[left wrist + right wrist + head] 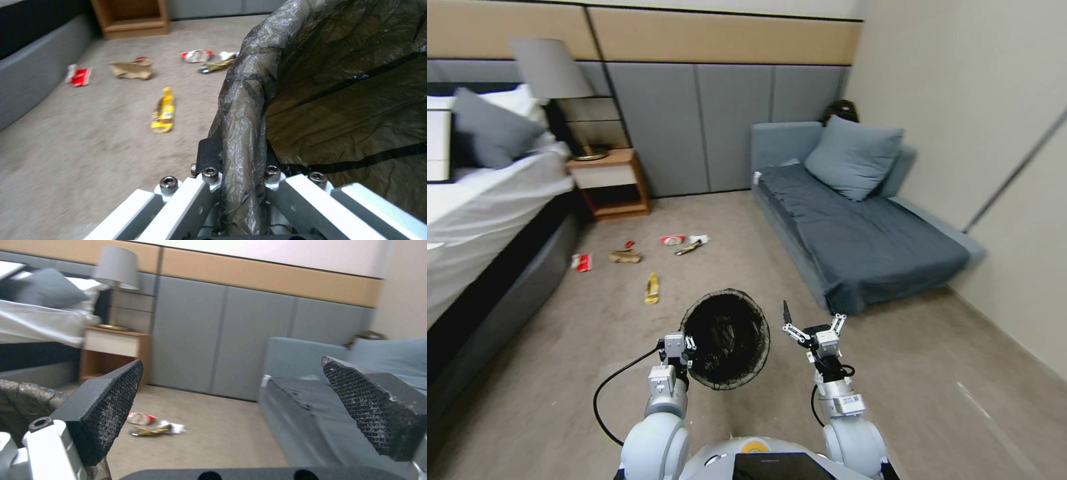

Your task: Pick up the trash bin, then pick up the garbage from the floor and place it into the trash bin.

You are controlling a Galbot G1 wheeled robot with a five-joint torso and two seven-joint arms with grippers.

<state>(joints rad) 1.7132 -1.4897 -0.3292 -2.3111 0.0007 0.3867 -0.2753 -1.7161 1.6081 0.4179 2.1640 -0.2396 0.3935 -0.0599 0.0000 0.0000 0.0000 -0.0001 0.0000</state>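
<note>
One round trash bin lined with a dark plastic bag (pixel 725 339) hangs tilted above the carpet, its rim pinched by the left gripper (pixel 242 173). Six pieces of litter (pixel 652 288) lie ahead between bed (pixel 487 220) and sofa (pixel 854 233). The right gripper (pixel 814 325), raised beside the bin, gapes wide and empty.

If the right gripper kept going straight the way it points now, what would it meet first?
Nothing close: the open right gripper points over bare carpet toward the grey wall panels, passing between the litter and the sofa. Depth is uncertain.
</note>
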